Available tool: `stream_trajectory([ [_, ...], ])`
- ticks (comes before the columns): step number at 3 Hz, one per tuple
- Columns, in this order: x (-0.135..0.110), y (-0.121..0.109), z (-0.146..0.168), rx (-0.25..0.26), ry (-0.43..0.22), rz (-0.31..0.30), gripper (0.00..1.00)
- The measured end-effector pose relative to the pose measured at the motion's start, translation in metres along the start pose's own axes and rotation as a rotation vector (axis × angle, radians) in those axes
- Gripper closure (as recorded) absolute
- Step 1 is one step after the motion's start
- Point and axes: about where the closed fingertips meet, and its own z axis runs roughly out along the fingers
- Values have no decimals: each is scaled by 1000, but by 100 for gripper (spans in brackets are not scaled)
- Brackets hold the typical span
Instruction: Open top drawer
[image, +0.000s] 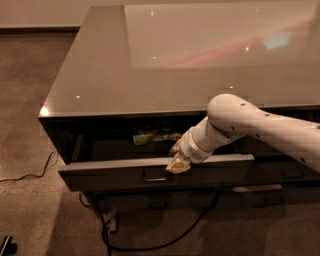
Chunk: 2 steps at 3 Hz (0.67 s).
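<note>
The top drawer (115, 176) is a wide dark brown-grey front pulled partly out from under the glossy counter top. Its small metal pull handle (154, 176) sits at the centre of the front. A green packet (152, 136) lies inside the drawer near the back. My gripper (178, 161) comes in from the right on a white arm (260, 130). Its pale fingertips rest on the drawer front's top edge, just right of and above the handle.
The counter top (165, 60) is a large reflective slab. A lower drawer front (280, 175) sits to the right below the arm. A black cable (165, 240) loops on the carpet under the cabinet, and another thin cable (30, 175) lies on the left.
</note>
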Motion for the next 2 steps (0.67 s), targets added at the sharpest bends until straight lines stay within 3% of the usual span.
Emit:
stream_trajectory([
  [1,2,-1,-1,0,0,0,35],
  [2,8,48,12,-151,-19,16,12],
])
